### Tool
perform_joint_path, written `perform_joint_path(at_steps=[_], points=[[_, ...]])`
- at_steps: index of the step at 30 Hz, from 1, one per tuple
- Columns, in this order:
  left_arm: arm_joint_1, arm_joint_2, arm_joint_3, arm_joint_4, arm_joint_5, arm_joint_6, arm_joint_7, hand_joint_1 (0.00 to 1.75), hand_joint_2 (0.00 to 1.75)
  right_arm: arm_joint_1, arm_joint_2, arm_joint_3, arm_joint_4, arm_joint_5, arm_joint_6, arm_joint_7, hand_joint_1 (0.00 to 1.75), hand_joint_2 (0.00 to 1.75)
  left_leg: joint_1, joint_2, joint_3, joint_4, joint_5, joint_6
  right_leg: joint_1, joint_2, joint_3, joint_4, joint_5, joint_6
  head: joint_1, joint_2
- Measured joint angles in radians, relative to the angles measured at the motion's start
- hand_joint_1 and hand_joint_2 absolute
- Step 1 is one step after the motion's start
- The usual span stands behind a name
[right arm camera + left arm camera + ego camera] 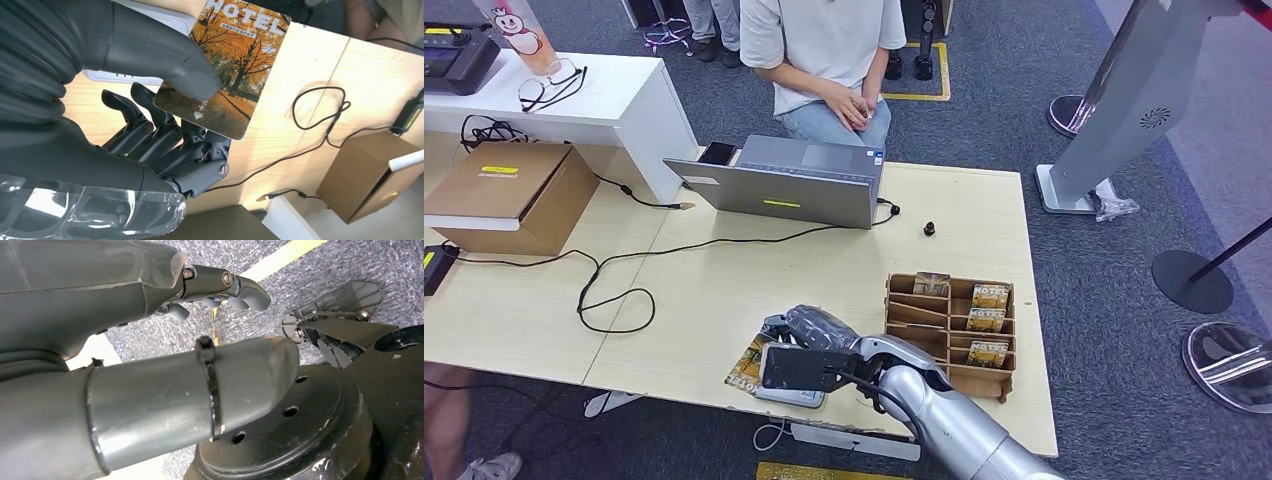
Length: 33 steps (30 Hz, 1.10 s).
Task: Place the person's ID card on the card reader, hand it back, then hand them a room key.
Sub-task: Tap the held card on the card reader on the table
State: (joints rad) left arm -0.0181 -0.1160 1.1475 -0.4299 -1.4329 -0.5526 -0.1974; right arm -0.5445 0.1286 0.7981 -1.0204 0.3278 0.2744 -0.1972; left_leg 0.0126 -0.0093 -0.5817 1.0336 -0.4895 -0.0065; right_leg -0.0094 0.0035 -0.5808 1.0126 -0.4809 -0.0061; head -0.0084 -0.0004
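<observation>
Lower centre of head view — right hand [809, 345] over white card reader [789, 395], thumb and fingers [165, 135] clamped on hotel room key [225, 65]. Left hand [220, 287] hanging, fingers curled on nothing. ID steps apparently done — handover to person [824, 60] remaining.

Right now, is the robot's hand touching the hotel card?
Touching. In the right wrist view, the right hand presses its thumb on the hotel card's picture side, with the fingers curled underneath, pinching it.
</observation>
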Motion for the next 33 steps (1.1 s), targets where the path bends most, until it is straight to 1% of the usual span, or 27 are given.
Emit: perform_joint_path(at_steps=[18,33], points=[[-0.002,0.0,0.0,0.0,0.027,0.015,0.019,0.0,0.0,-0.008,0.01,0.002,0.08,0.08,-0.056,0.073,1.75,1.75,0.0,0.0,0.0,0.0,0.0,0.0,0.0,0.0,0.0,0.0,0.0,0.0,0.0,0.0],[-0.001,0.0,0.0,0.0,0.05,0.017,0.029,0.0,0.0,-0.01,0.02,0.024,0.114,0.151,-0.095,0.125,1.75,1.75,0.0,0.0,0.0,0.0,0.0,0.0,0.0,0.0,0.0,0.0,0.0,0.0,0.0,0.0]])
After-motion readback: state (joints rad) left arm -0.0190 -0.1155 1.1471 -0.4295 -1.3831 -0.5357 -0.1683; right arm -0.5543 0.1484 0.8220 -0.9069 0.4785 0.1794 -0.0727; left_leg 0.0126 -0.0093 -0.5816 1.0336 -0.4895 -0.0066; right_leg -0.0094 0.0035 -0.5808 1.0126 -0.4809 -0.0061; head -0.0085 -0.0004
